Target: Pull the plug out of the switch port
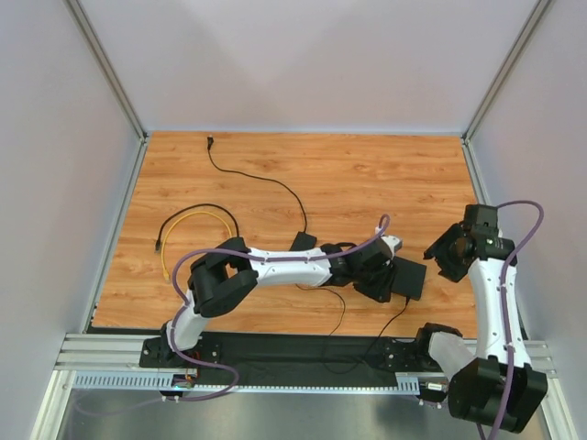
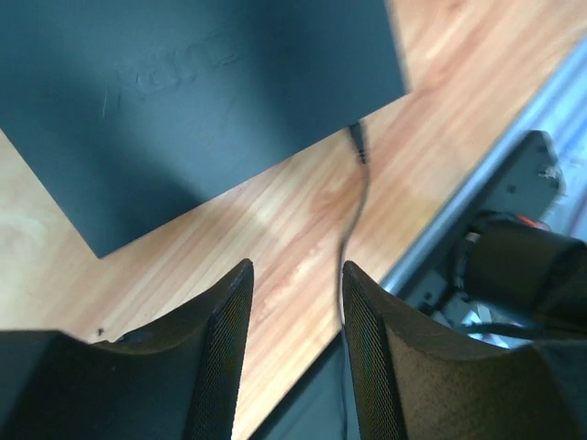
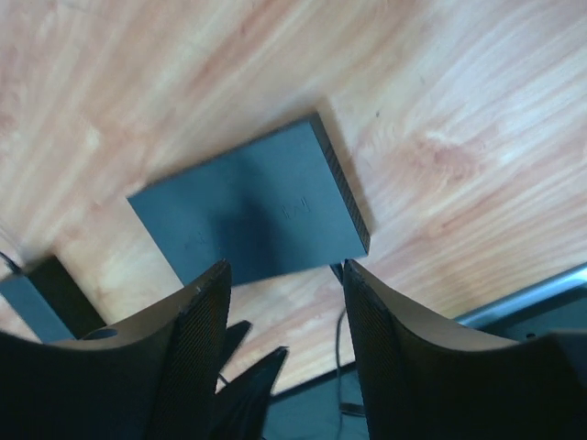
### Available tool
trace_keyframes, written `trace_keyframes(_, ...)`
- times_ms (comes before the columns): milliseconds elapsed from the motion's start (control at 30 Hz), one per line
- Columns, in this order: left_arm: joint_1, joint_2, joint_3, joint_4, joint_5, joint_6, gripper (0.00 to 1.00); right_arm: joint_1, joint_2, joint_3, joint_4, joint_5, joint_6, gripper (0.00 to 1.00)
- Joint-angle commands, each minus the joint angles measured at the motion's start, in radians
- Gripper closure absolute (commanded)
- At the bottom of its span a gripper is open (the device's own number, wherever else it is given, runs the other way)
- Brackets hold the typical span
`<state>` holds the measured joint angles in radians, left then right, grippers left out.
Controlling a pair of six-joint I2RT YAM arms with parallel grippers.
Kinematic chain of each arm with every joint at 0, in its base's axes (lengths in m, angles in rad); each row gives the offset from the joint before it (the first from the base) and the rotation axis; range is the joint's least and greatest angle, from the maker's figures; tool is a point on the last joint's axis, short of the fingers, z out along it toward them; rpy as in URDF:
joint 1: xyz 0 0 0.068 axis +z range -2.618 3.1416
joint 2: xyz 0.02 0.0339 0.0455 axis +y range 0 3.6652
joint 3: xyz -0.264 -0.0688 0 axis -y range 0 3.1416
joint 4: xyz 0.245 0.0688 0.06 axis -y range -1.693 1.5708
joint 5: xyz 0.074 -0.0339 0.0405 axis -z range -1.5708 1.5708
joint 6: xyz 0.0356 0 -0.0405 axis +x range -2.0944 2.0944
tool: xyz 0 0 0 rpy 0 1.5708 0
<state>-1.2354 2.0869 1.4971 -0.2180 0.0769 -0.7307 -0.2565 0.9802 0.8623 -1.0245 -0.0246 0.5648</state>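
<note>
Item: switch (image 2: 193, 110), flat on the table (image 1: 367, 174), plug (image 2: 358, 142) seated in its edge, just ahead of our left gripper (image 2: 295, 302). Both left and right gripper (image 3: 284, 302) part-open, holding nothing.

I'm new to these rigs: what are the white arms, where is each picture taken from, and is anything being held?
Two robot arms are bolted at the table's near edge. One picture looks down from above; the other two come from cameras on each wrist. On the table lie a flat black switch, a small black adapter and a yellow cable. A plug sits in the switch's edge. The left gripper and right gripper both stand open, holding nothing.
</note>
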Motion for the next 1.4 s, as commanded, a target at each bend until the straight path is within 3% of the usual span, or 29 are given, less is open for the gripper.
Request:
trace_keyframes(0,0.056,-0.093,0.118,-0.119,0.091,0.140,0.48,0.107,-0.041,-0.017,-0.117,0.100,0.072,0.46)
trace_keyframes(167,0.114,-0.093,0.098,-0.089,0.190,0.123,0.48,0.198,-0.113,-0.066,-0.146,0.140,0.139,0.45)
trace_keyframes(300,0.177,-0.059,0.054,0.058,0.395,0.021,0.49,0.229,-0.114,-0.144,-0.140,0.130,0.174,0.45)
trace_keyframes(367,0.194,-0.044,0.066,0.051,0.400,0.010,0.51,0.296,-0.118,-0.137,-0.151,0.181,0.207,0.46)
trace_keyframes(533,0.195,0.013,0.181,-0.032,0.376,0.063,0.50,0.348,-0.094,-0.196,-0.109,0.164,0.256,0.63)
trace_keyframes(733,0.194,0.117,0.275,-0.038,0.419,0.027,0.51,0.376,-0.074,-0.244,-0.060,0.204,0.296,0.70)
trace_keyframes(1367,0.194,0.190,0.279,-0.063,0.417,-0.021,0.53,0.388,-0.084,-0.381,0.122,0.199,0.317,0.74)
